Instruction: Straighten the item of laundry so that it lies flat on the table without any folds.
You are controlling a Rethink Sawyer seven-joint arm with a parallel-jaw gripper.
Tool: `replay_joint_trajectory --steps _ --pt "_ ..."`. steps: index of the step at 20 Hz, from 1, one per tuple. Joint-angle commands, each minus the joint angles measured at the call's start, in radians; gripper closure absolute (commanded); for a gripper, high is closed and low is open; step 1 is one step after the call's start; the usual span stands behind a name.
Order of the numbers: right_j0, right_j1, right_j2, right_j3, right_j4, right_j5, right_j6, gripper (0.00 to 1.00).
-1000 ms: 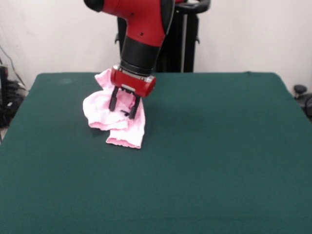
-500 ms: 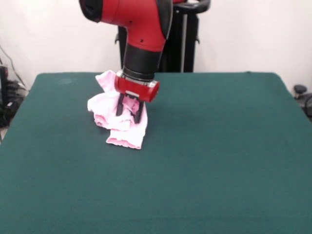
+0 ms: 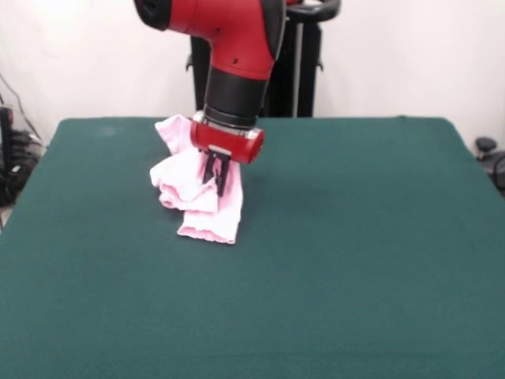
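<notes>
While my gripper point(image 3: 216, 175) pinches shut on a fold of the pink pants point(image 3: 197, 197), bunched at about ten o'clock on the green table point(image 3: 355, 260), I'd say nothing's flat yet, so all the smoothing remains.

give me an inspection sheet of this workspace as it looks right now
surface: large dark green felt-covered table, bare apart from the garment.
job's things: small pale pink cotton garment, bunched and folded in the table's far left part, one cuffed end lying toward the camera; not flat.
clutter: nothing seen.
grippers: black gripper on a red wrist, fingers drawn together on a pinch of the pink cloth, arm coming down from above.
cables: dark cables and gear at the left edge, off the table.
surroundings: plain pale wall, black pedestal behind the table, a dark wheeled object at the right edge.
</notes>
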Motion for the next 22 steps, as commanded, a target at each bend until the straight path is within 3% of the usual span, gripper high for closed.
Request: replay_joint_trajectory --steps 1,5,10,13,16,22 --pt "0.052 -0.038 0.079 0.049 0.080 0.038 0.087 1.00" --pt "0.020 -0.072 0.091 0.049 0.091 0.045 0.075 1.00" --pt "0.014 -0.082 0.003 -0.018 0.052 0.002 0.044 1.00" --pt "-0.054 -0.144 0.107 -0.002 0.034 0.040 -0.013 1.00" --pt "-0.070 -0.151 0.202 -0.012 0.062 0.062 -0.017 1.00" --pt "-0.033 -0.133 0.181 -0.065 0.083 0.085 -0.001 1.00"
